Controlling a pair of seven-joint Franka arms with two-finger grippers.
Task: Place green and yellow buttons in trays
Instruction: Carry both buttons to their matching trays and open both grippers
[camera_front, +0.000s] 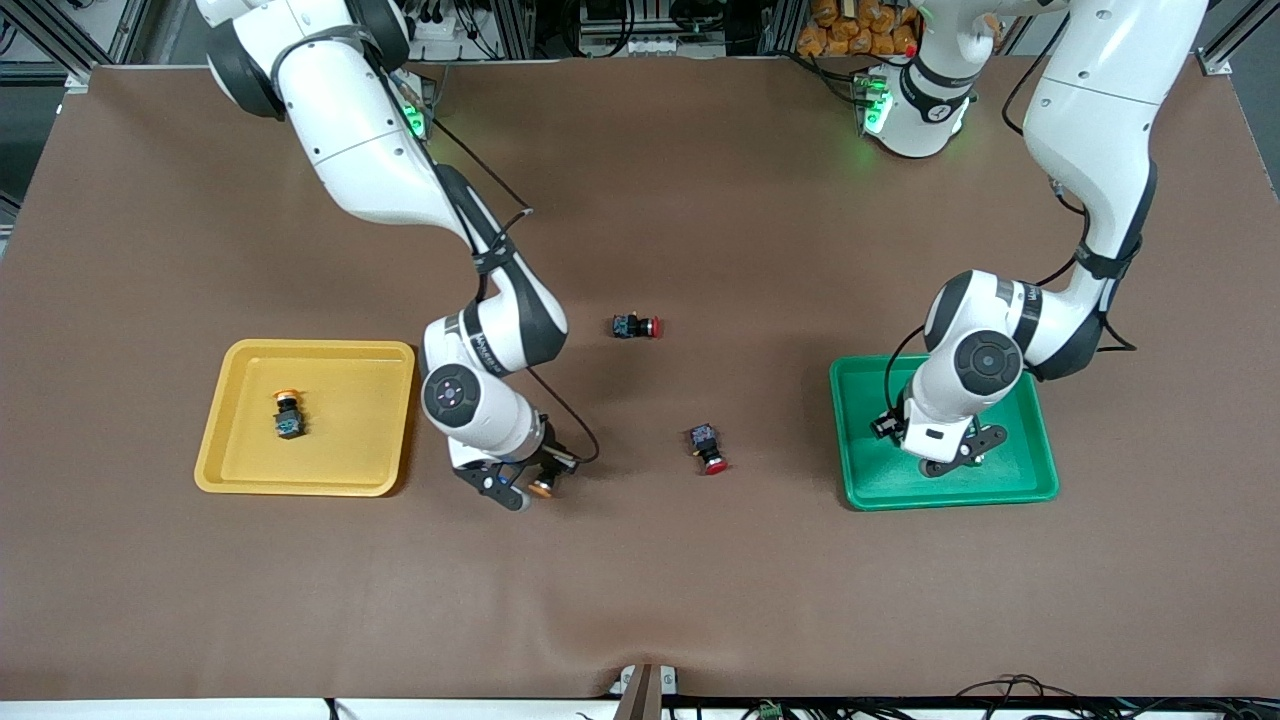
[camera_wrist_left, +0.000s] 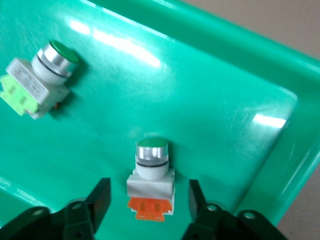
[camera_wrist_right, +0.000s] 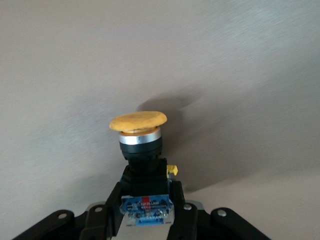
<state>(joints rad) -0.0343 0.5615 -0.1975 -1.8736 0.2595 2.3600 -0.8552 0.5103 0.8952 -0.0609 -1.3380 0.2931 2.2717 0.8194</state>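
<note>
1. The fingers (camera_wrist_right: 177, 200) of the right gripper (camera_front: 527, 487) are clamped on the dark body of a yellow-capped button (camera_wrist_right: 138, 121), held just above the bare table (camera_front: 640, 600) in the lower middle of the front view, beside the yellow tray (camera_front: 232, 478).
2. The left gripper (camera_wrist_left: 148, 200) stands spread over the green tray (camera_front: 1040, 490) at the lower right of the front view, its fingers (camera_wrist_left: 101, 196) either side of a green-capped button with an orange base (camera_wrist_left: 150, 176) without touching it.
3. A second green-capped button (camera_wrist_left: 44, 77), with a light green base, lies tilted in the same tray, apart from the first.
4. Another yellow button (camera_front: 288, 413) lies inside the yellow tray, mid-left.
5. One red button (camera_front: 707, 447) lies on the table near the centre.
6. Another red button (camera_front: 635, 326) lies higher in the frame.
</note>
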